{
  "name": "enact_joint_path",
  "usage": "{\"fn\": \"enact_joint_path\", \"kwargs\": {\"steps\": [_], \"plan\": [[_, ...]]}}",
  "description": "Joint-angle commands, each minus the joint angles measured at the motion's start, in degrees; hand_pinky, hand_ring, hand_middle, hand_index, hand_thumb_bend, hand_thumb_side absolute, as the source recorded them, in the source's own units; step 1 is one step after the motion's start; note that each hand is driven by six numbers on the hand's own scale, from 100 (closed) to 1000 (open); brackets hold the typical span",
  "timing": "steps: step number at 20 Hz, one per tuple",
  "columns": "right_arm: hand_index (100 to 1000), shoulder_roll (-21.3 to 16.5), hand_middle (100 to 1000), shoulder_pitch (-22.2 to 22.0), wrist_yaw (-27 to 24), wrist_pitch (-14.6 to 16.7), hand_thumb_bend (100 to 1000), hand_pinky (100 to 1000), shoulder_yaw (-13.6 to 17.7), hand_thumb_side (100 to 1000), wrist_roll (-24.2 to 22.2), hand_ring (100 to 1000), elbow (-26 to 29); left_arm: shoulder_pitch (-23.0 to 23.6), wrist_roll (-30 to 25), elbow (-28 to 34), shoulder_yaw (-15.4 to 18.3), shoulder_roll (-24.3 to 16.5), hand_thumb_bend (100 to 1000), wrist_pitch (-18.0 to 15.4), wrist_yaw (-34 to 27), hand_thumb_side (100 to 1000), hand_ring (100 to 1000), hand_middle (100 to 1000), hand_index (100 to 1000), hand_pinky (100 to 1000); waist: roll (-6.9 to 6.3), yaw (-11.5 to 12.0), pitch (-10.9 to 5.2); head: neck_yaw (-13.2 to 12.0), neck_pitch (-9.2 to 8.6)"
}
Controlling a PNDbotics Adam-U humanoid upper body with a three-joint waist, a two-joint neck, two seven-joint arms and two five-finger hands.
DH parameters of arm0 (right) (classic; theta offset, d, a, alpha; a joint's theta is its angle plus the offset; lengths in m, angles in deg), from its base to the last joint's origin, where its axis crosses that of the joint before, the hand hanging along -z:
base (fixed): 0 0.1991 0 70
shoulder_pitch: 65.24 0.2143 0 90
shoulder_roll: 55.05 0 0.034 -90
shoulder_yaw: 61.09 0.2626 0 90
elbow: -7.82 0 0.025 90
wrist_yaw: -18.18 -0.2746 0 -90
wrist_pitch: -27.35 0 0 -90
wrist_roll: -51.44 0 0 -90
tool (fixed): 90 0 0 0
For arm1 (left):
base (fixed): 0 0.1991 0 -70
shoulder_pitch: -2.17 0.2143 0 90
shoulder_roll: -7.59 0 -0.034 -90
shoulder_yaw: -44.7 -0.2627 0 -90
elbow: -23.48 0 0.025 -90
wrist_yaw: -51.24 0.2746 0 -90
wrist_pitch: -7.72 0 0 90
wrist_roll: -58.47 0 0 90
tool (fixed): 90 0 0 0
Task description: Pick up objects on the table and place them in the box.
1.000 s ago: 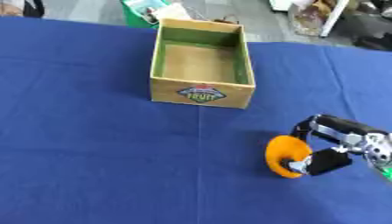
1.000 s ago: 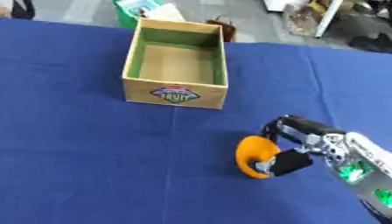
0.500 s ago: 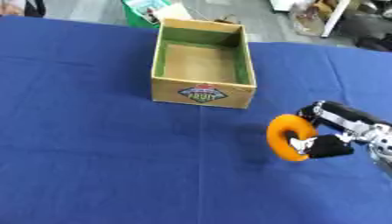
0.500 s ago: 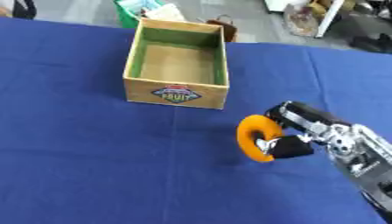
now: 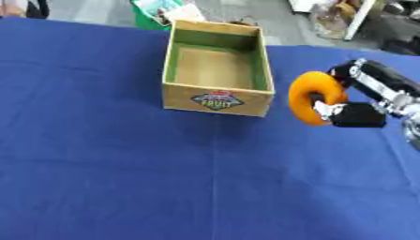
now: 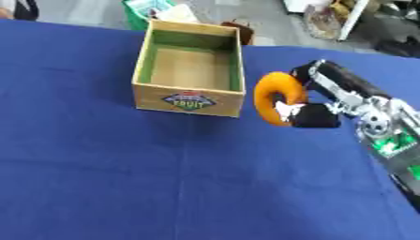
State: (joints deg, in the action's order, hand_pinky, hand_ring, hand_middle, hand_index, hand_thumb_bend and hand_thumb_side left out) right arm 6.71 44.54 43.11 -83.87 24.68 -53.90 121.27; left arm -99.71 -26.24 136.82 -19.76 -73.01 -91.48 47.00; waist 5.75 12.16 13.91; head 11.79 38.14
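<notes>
Table: a blue cloth [image 5: 107, 178] covers the whole table top.
Box: a wooden box [image 5: 217, 67] stands open on the cloth, left of the hand. It has green inside walls, a brown floor, and a diamond-shaped fruit label on its front wall. Nothing can be seen lying inside it.
Orange thing: a curved orange thing [image 5: 312, 97], bent like a thick ring or a fat banana, is up off the cloth. It is just beside the right front corner of the box, outside the box, not over the opening.
Right hand: the right hand [image 6: 316, 116] is black and has its fingers and thumb curled round the orange thing, pinching it from the right side. A small white patch shows where they meet.
Right arm: it comes in from the right edge and slants up and left toward the box. Its top side is black and its wrist parts are silver.
Only in the right eye view: more of the arm shows, with a round silver joint [image 6: 378, 123] and a green part [image 6: 394, 145] lower down near the right edge.
Only in the left eye view: the arm is cut off sooner at the right edge, so mostly the hand and wrist show.
Left hand: it shows in neither view.
Behind the table: a green bin [image 6: 150, 9] with white things in it stands past the far edge, behind the box.
</notes>
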Motion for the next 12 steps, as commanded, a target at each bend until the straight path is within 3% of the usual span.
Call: {"fn": "enact_joint_path", "kwargs": {"steps": [1,7,12], "plan": [[652,-2.8,462,4.9,2.7,-1.8,100,743,0.3,491,-0.4,718,1.1,-0.3,-0.3,1.2,-0.1,-1.2,100,0.1,-0.2,780,347,411,641,468,-0.33,0.2,-1.11,0.5,-0.70],[654,0.8,462,17.9,9.1,-7.2,100,746,-3.3,522,-6.6,722,0.1,-0.2,-0.5,1.2,-0.2,-1.1,100,0.1,-0.3,787,347,411,641,468,-0.29,0.6,-1.19,1.1,-0.26],[660,7.1,464,27.9,15.7,-8.0,100,750,-5.9,526,-8.8,727,-8.5,0.0,-0.8,1.2,-0.3,-0.8,100,0.2,-0.4,788,346,410,641,469,-0.37,0.9,-1.05,1.6,0.19]]}}
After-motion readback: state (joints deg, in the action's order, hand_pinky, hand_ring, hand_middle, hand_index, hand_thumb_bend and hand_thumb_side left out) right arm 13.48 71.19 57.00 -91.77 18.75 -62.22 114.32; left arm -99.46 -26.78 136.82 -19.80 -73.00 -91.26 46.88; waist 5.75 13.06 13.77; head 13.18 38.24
